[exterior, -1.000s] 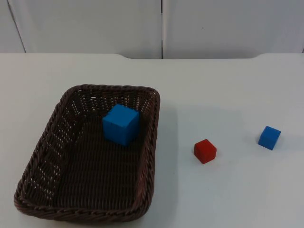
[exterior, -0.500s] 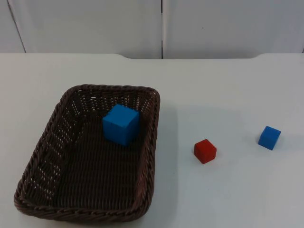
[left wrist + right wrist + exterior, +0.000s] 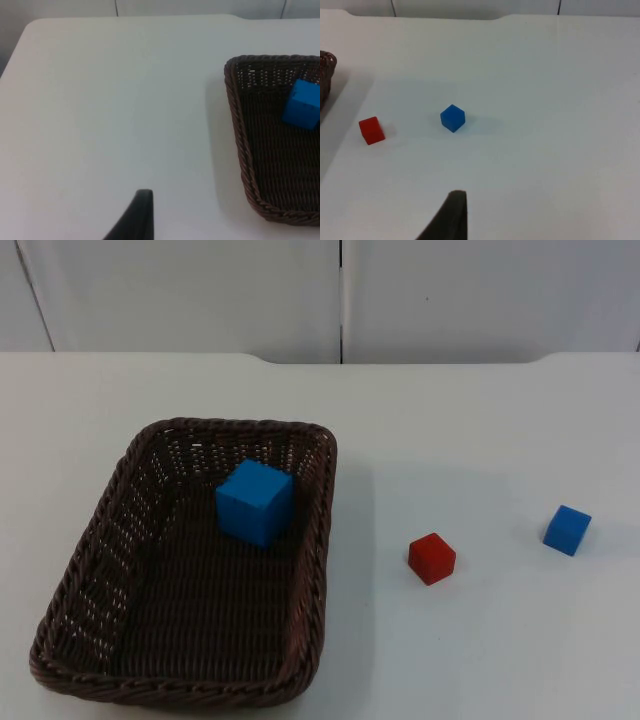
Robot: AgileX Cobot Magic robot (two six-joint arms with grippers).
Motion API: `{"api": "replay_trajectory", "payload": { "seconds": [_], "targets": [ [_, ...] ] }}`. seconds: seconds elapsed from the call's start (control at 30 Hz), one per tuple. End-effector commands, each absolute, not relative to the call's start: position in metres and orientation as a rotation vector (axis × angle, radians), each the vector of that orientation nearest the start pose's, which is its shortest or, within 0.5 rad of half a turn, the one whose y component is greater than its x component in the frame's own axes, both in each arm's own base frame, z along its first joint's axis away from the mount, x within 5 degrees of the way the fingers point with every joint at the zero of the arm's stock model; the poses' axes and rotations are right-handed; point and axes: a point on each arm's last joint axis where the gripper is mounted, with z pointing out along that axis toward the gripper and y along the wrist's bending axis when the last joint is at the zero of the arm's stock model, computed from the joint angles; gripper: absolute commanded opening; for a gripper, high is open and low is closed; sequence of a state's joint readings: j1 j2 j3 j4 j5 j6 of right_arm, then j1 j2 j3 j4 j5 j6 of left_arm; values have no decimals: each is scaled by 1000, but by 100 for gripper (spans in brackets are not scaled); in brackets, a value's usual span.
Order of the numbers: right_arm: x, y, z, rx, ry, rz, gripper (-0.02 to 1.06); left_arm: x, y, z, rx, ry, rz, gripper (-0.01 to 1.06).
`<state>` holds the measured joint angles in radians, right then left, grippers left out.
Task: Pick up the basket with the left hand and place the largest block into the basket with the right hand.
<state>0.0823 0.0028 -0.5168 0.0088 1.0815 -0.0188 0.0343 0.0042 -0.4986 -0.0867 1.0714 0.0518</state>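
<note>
A dark brown wicker basket rests on the white table at the left in the top view. The largest block, a blue cube, lies inside it toward the far right corner. The basket's rim and the large blue cube also appear in the left wrist view. My left gripper hangs over bare table, well apart from the basket. My right gripper hovers over bare table, some way from the small blue cube and the red cube. Neither gripper holds anything.
On the table right of the basket lie a small red cube and a smaller blue cube. A grey partition wall closes off the far edge of the table.
</note>
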Motion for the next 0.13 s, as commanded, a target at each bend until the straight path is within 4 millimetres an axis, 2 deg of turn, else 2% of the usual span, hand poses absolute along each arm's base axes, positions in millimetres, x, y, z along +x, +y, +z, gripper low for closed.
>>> {"api": "replay_trajectory", "payload": {
  "seconds": [0.0, 0.1],
  "targets": [
    [-8, 0, 280, -86, 2043, 43, 105, -5, -7, 275, 15, 2059, -49, 105],
    [-8, 0, 280, -50, 2044, 22, 105, -5, -7, 275, 15, 2059, -49, 105]
  ]
}}
